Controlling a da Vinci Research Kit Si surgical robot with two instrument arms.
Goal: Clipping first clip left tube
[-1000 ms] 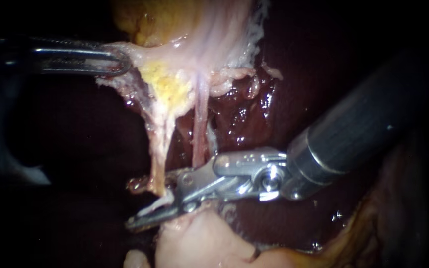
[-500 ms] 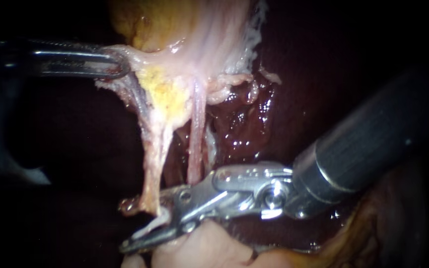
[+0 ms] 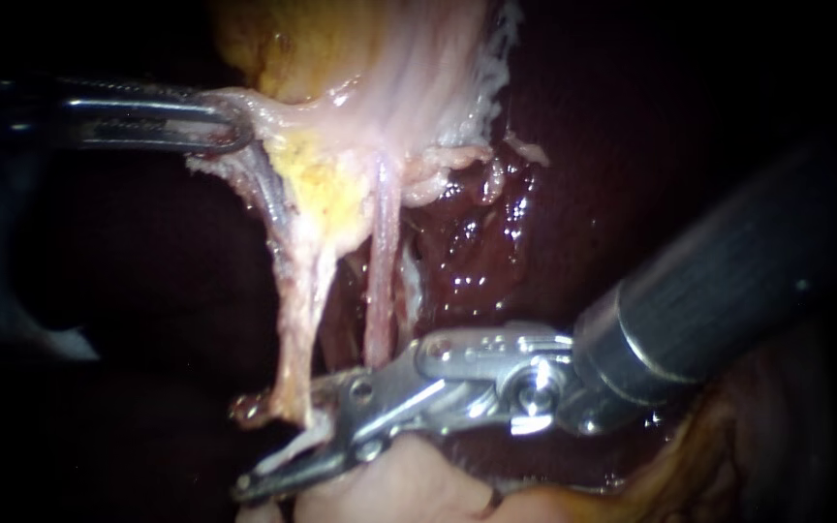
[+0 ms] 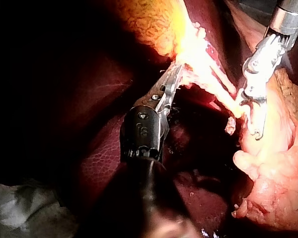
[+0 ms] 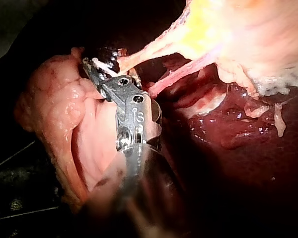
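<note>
Endoscope view: right instrument (image 3: 281, 451) slants in, tool parted astride left tube (image 3: 294, 320); left instrument (image 3: 236, 124) grips gallbladder (image 3: 409, 77).

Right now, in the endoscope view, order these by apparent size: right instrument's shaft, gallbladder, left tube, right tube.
1. Right instrument's shaft, though nearness to the camera inflates it.
2. Gallbladder, partly cut off by the view's edge.
3. Left tube.
4. Right tube, about as long but thinner.

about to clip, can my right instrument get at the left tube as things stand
Probably yes: the right instrument sits at the lower end of the left tube with nothing between them, and the left instrument holds the gallbladder up, stretching the tube.
</note>
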